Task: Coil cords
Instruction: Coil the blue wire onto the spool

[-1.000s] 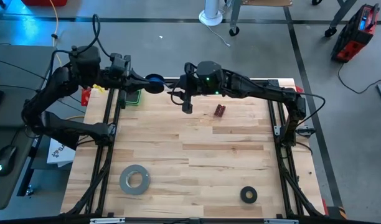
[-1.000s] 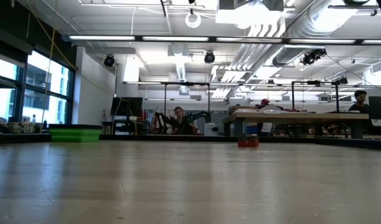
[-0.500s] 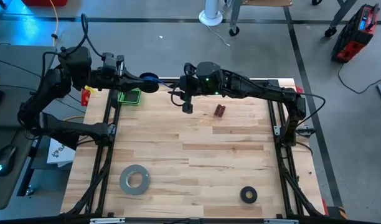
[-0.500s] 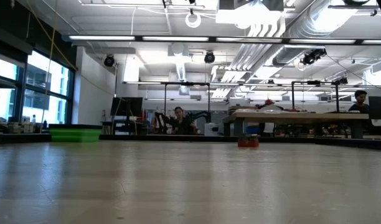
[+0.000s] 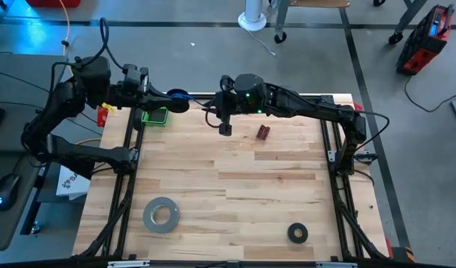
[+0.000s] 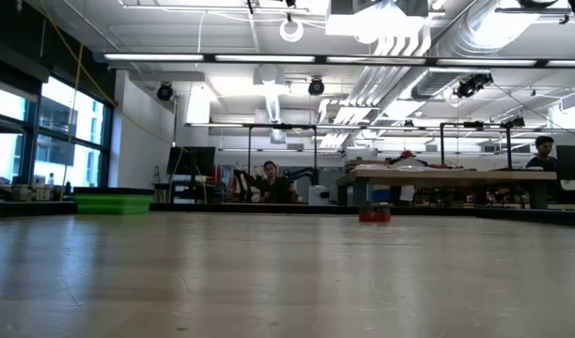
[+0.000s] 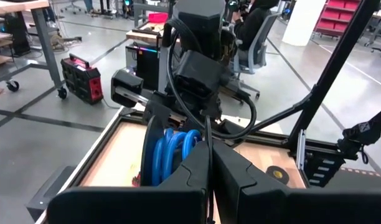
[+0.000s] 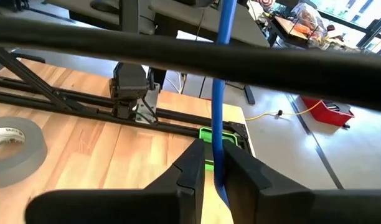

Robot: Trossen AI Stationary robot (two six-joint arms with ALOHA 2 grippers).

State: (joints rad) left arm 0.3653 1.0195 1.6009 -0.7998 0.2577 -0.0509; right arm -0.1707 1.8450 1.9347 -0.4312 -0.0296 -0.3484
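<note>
The blue cord (image 7: 172, 155) is wound in several turns on a small black spool (image 7: 147, 146). My left gripper (image 7: 210, 171) holds the spool up above the table's far left corner (image 5: 171, 100). From the spool a straight run of cord (image 8: 221, 74) leads to my right gripper (image 8: 215, 174), which is shut on it. That gripper (image 5: 211, 112) hangs over the far middle of the table, pointing at the spool (image 5: 182, 97). The low view shows neither gripper. My left gripper is shut at the spool's edge (image 7: 206, 146), beside the blue windings; its own fingers hide the exact place. It reaches nearly level from the table's left. The spool stands on edge, lifted clear of the table. My right gripper pinches a single strand of the cord (image 8: 216, 155) between its two fingers, which lie across the strand. It comes roughly level from the table's right. The cord runs straight away from the fingers, clear of the table.
A grey tape roll (image 5: 161, 214) lies near the front left and a black ring (image 5: 297, 233) near the front right. A small red object (image 5: 264, 132) sits just right of my right gripper, a green tray (image 5: 157, 115) under the left one. Dark frame rails (image 5: 131, 149) line both sides.
My left gripper has drawn back a little toward the table's left edge with the spool, then held still. My right arm has stayed in place.
</note>
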